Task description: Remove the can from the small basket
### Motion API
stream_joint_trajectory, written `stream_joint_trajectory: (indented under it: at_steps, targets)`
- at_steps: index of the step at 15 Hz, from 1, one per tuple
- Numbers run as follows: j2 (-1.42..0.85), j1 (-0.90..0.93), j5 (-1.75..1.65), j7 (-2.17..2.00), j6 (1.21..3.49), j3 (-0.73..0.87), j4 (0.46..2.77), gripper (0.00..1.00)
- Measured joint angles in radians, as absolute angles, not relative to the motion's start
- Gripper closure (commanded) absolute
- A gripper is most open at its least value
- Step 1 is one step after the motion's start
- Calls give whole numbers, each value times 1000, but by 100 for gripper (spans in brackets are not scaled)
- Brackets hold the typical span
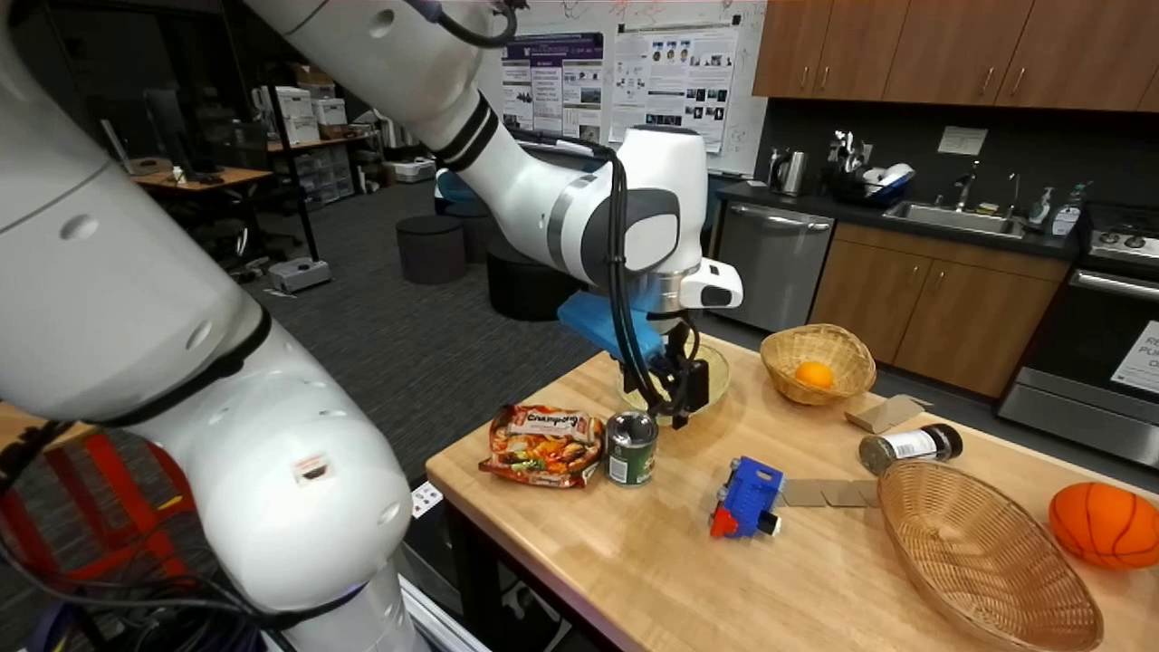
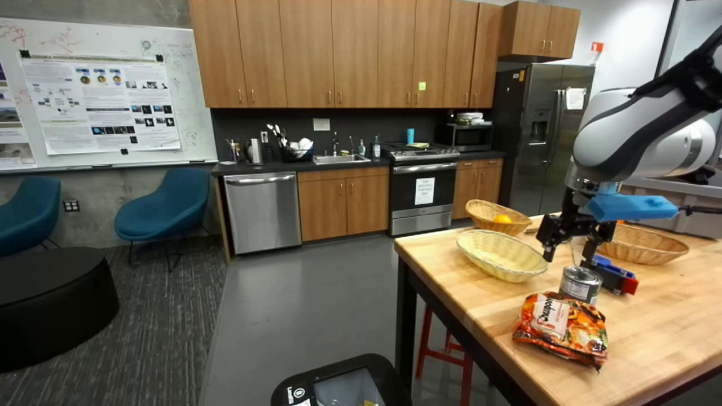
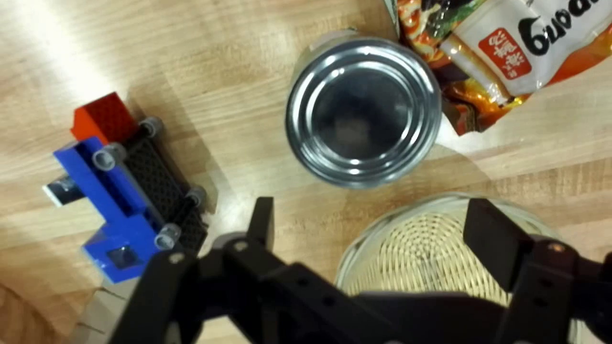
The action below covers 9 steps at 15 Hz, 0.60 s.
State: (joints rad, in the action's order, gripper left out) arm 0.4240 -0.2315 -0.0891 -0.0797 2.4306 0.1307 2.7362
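The can (image 1: pixel 631 450) stands upright on the table, outside the basket, touching or close beside the snack packet. It has a green label and silvery top, and also shows in an exterior view (image 2: pixel 580 285) and the wrist view (image 3: pixel 363 112). The small basket (image 2: pixel 499 256) is pale cream and holds nothing visible; the arm partly hides it in an exterior view (image 1: pixel 715 376). It is at the bottom of the wrist view (image 3: pixel 425 248). My gripper (image 3: pixel 373 211) is open with nothing between its fingers. It is above the table, between can and basket, in both exterior views (image 1: pixel 658 403) (image 2: pixel 567 256).
A red-orange snack packet (image 1: pixel 546 444) lies by the can. A blue toy block (image 1: pixel 750 498) is on its other side. A basket with an orange fruit (image 1: pixel 797 340), a spice jar (image 1: pixel 910 446), cardboard pieces (image 1: pixel 887 414), a large woven tray (image 1: pixel 987 552) and an orange ball (image 1: pixel 1106 525) lie farther along.
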Motion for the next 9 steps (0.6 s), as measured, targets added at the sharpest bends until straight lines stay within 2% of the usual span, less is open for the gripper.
stream_joint_trajectory:
  at_steps: [9]
  targets:
    - [468, -238, -102, -80, 2430, 129, 2729, 0]
